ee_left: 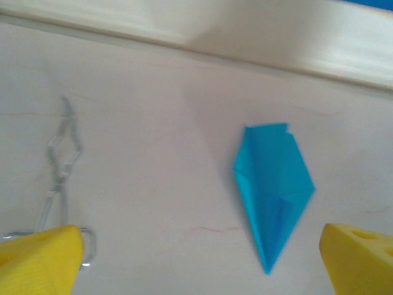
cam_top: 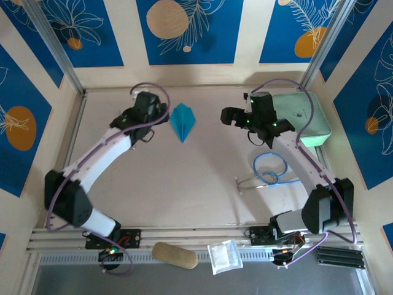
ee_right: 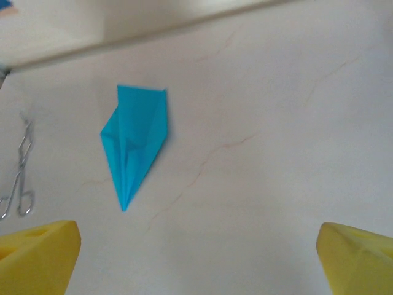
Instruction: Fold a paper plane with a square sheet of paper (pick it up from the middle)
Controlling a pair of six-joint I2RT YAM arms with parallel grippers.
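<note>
Paper plane (cam_top: pixel 183 121): flat on the bench (cam_top: pixel 184 190), near the middle of the far edge, tip toward the near edge.
Left end effector (cam_top: pixel 163 115): just beside the plane, on its left-edge side.
Right end effector (cam_top: pixel 226 116): near the plane, on its right-edge side.
Mint-green pouch (cam_top: pixel 312 120): far right corner.
Blue cable loop (cam_top: pixel 269 154): right half of the bench.

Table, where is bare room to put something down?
Bare: the middle, nearer than the paper plane, between the left arm and the blue cable loop. Crowded: the right side, with cable, mint pouch and right arm.
</note>
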